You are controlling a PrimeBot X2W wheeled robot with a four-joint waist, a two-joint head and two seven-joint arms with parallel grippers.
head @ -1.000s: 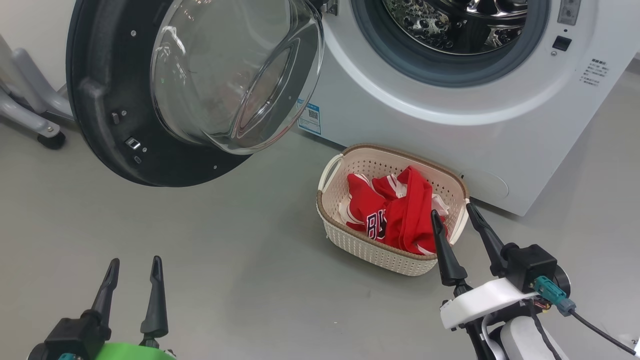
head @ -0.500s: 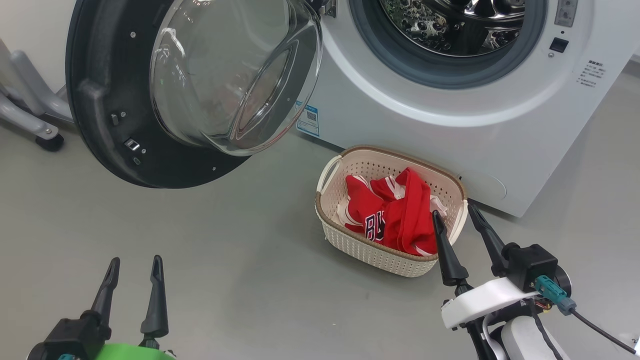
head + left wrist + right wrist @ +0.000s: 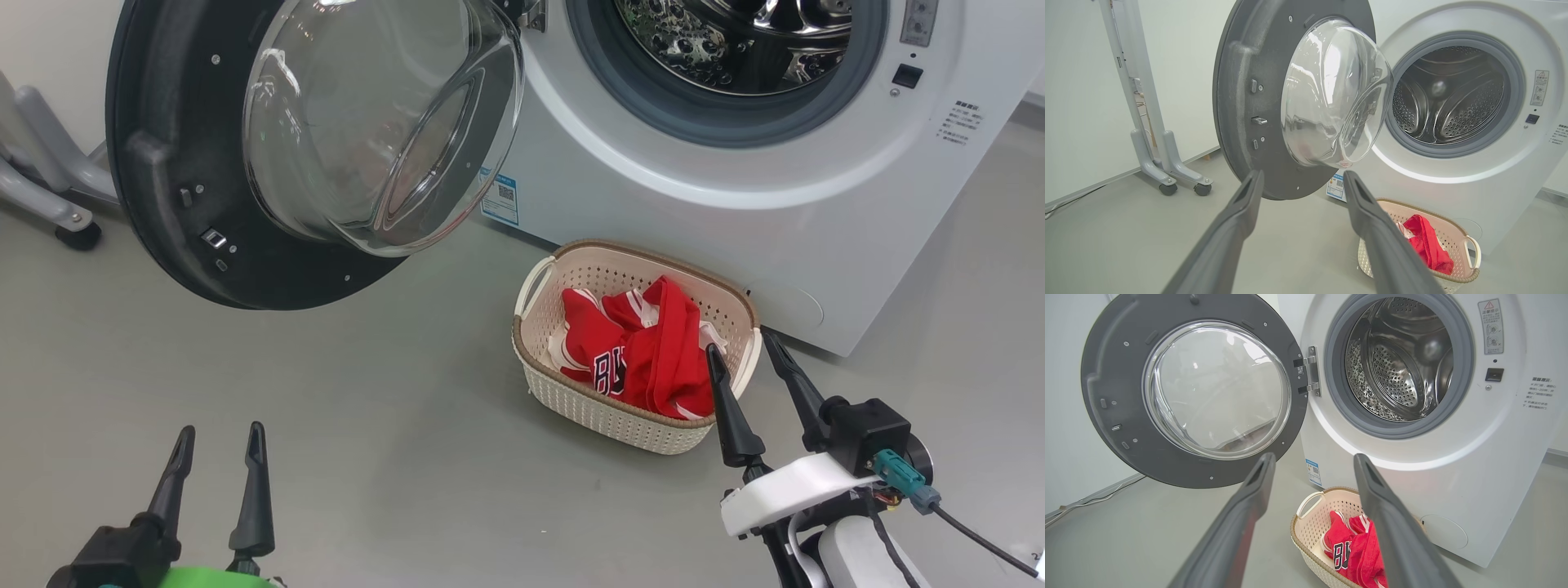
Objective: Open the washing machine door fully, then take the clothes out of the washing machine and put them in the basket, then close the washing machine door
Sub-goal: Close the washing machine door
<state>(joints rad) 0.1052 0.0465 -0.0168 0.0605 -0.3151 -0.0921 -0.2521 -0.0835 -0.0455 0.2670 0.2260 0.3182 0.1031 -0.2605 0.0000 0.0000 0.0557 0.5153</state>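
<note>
The washing machine (image 3: 735, 204) takes the upper right of the head view, and the washing machine door (image 3: 163, 204) stands swung wide at upper left. Right of centre, the basket (image 3: 604, 412) sits on the floor (image 3: 326, 425) with the clothes (image 3: 653, 359) (red, bunched) inside. My left jaws, lower left, and my right jaws, lower right beside the basket's end, are parted and hold nothing.

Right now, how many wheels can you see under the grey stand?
2. In the left wrist view, one wheel and a second wheel sit side by side under the feet of the grey stand, beside the washing machine door. More may be hidden.
</note>
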